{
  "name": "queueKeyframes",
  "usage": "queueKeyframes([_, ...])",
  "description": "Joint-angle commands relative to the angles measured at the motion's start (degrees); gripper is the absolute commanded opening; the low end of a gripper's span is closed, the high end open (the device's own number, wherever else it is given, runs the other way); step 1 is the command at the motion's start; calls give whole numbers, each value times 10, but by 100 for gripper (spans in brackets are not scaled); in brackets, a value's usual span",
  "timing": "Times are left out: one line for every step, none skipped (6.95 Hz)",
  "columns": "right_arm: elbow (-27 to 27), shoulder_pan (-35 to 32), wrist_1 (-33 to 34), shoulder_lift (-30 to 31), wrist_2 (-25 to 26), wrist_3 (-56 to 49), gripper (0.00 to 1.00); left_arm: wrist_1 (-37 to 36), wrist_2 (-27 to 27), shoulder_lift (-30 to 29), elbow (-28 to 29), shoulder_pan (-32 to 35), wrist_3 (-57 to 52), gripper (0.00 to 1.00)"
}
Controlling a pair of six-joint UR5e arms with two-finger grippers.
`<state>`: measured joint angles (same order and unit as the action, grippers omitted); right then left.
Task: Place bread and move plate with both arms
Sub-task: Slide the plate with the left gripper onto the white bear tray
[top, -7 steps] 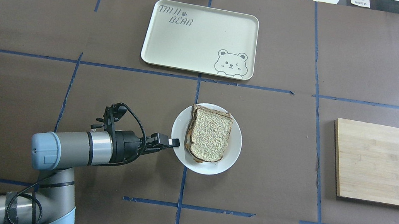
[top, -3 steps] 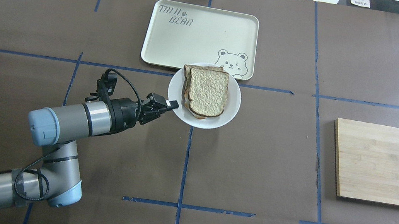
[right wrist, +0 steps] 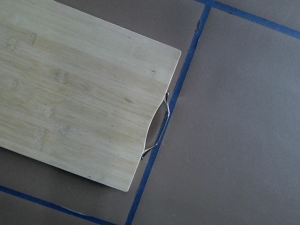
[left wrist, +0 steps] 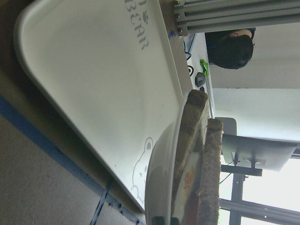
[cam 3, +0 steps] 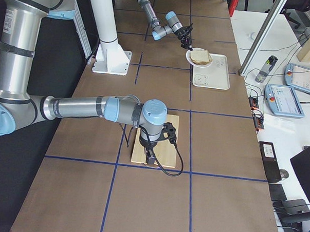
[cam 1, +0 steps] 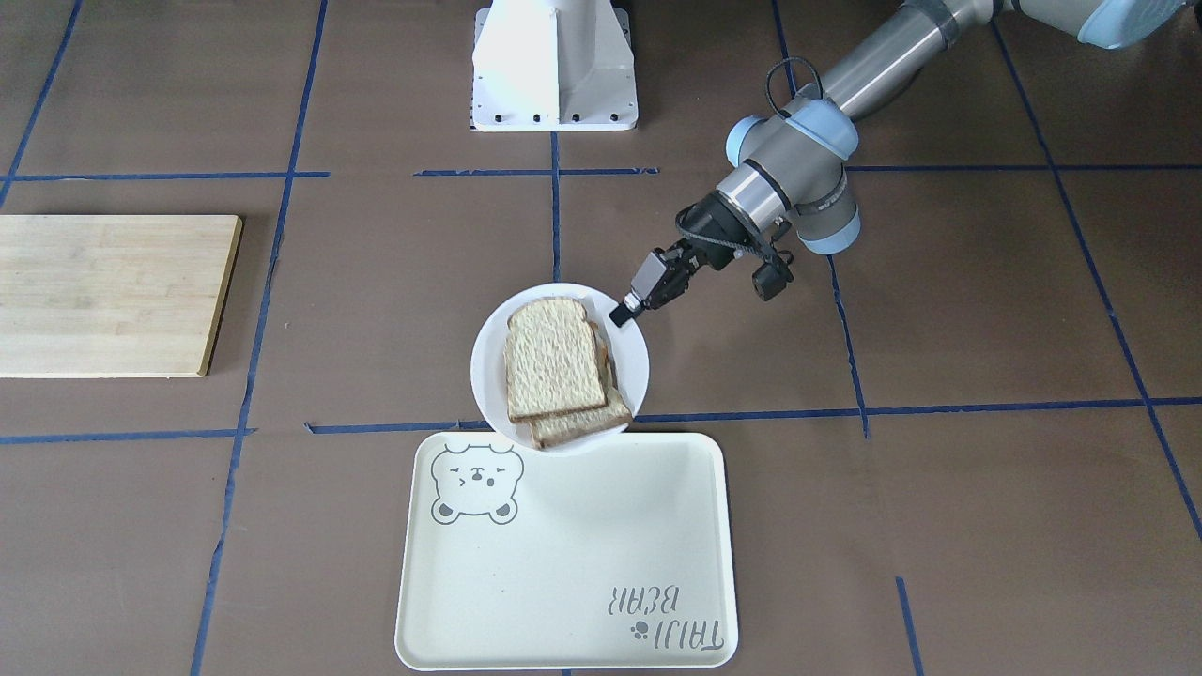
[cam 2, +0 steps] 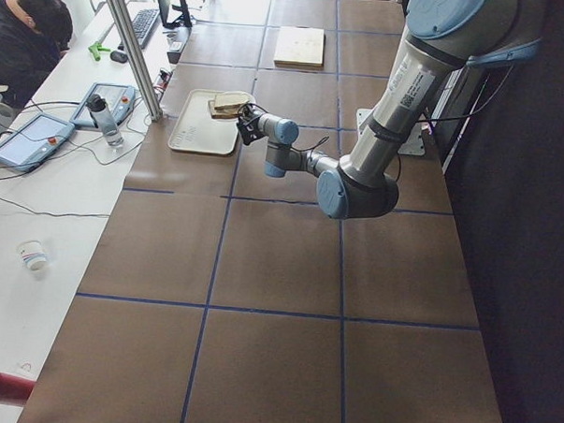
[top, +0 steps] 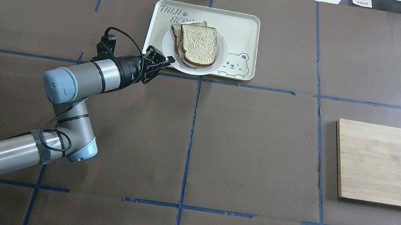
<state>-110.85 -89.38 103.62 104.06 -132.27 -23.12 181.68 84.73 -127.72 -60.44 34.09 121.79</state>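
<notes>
The white plate (top: 221, 58) carries the bread (top: 199, 43), a dark-crusted slice stacked on a second slice. The plate is over the near half of the cream bear tray (top: 244, 27). My left gripper (top: 168, 61) is shut on the plate's left rim. The left wrist view shows the plate (left wrist: 158, 174) edge-on with the bread (left wrist: 212, 174) over the tray (left wrist: 93, 70). In the front-facing view the gripper (cam 1: 624, 310) holds the plate (cam 1: 486, 361) at the tray's edge. My right gripper (cam 3: 151, 159) hangs over the wooden board; I cannot tell whether it is open or shut.
A wooden cutting board (top: 387, 164) lies at the table's right side, and it fills the left part of the right wrist view (right wrist: 79, 93). Blue tape lines cross the brown table cover. The white pedestal base (cam 1: 554, 66) stands at the robot's side. An operator sits beyond the table's far edge.
My left arm has carried the plate with the bread from the table's middle away from the robot to over the tray. The grip on the rim is unchanged.
</notes>
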Motion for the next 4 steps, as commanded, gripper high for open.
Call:
queueKeyframes([0, 0, 0, -6, 0, 1, 100, 0, 0, -92, 135, 19, 19, 0])
queueKeyframes([2, 0, 0, -6, 0, 1, 100, -1, -1, -109, 164, 17, 18, 5])
queueKeyframes([3, 0, 0, -6, 0, 1, 100, -1, 1, -128, 193, 17, 18, 34])
queueKeyframes([3, 0, 0, -7, 0, 1, 100, -6, 12, -129, 190, 19, -2, 78])
